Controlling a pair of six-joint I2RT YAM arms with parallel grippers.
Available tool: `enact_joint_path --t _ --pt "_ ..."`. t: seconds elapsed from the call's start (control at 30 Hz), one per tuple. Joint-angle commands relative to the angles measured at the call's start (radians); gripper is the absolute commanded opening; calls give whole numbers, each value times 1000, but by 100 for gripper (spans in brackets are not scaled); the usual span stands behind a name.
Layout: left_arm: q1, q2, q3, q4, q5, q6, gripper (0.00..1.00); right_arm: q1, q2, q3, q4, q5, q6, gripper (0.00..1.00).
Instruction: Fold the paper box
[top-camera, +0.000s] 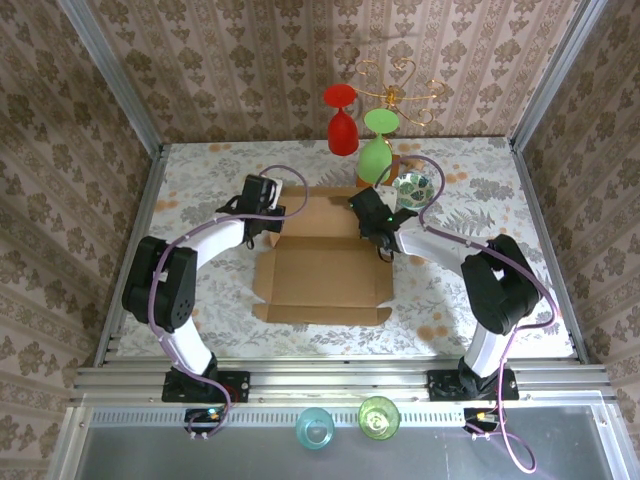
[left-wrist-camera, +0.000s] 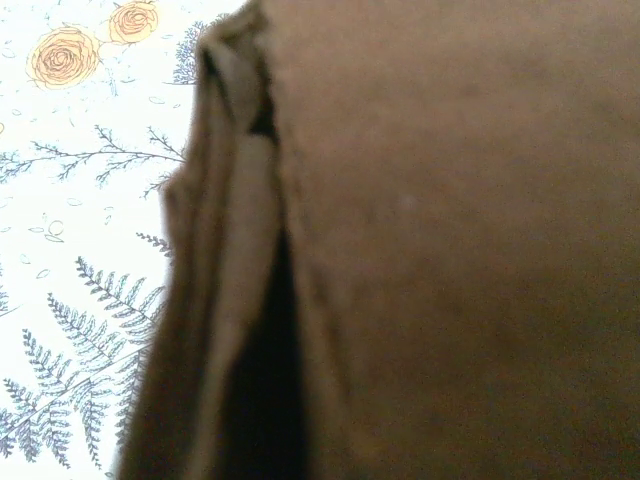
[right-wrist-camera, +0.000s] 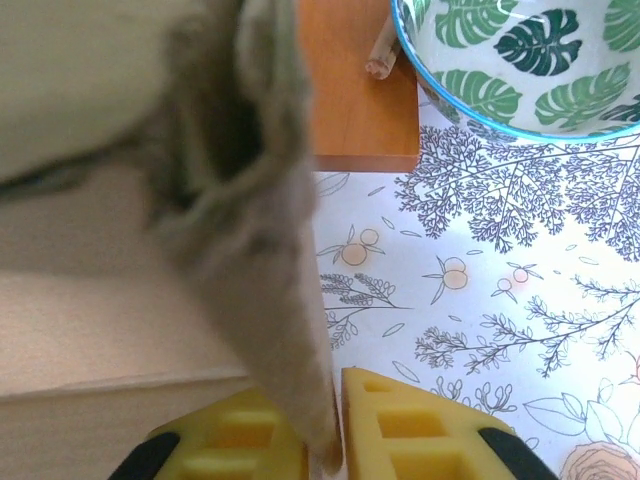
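The paper box (top-camera: 325, 262) lies open and flat in the middle of the bench (top-camera: 200, 170). The right jaws are slightly open around a raised flap at its far right corner, near a leafy bowl (right-wrist-camera: 520, 60). The left jaws are closed up at the far left corner, close against the cardboard. I cannot tell if they hold it.

The paper box (top-camera: 325, 265) lies in the middle of the worktop (top-camera: 200, 170), with the left hand (top-camera: 268, 228) at its far left corner and the right hand (top-camera: 380, 235) at its far right corner. Behind the box stands a glass stand (top-camera: 400, 88), with a bowl (top-camera: 412, 187) just right of its base. Two cups (top-camera: 315, 428) sit on the near rail (top-camera: 130, 380), in front of the arms' bases.
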Motion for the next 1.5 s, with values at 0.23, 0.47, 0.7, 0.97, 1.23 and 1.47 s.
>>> enact_joint_path --t 0.23,0.47,0.7,0.97,1.23,1.47 --pt "-3 60 46 -115 33 59 0 -78 6 -22 99 -104 -67 23" --pt "-2 68 59 -125 39 53 0 -88 43 17 79 -111 -85 21" --pt "-2 82 89 -158 22 29 0 -84 79 88 -113 50 -1 0" --pt "-7 65 105 -177 52 -37 14 -67 74 126 -281 85 112 0" --pt "2 -57 133 -289 125 -275 46 -61 25 87 -295 5 179 0" --pt "21 -175 120 -364 178 -388 60 -60 19 97 -329 -54 240 0"
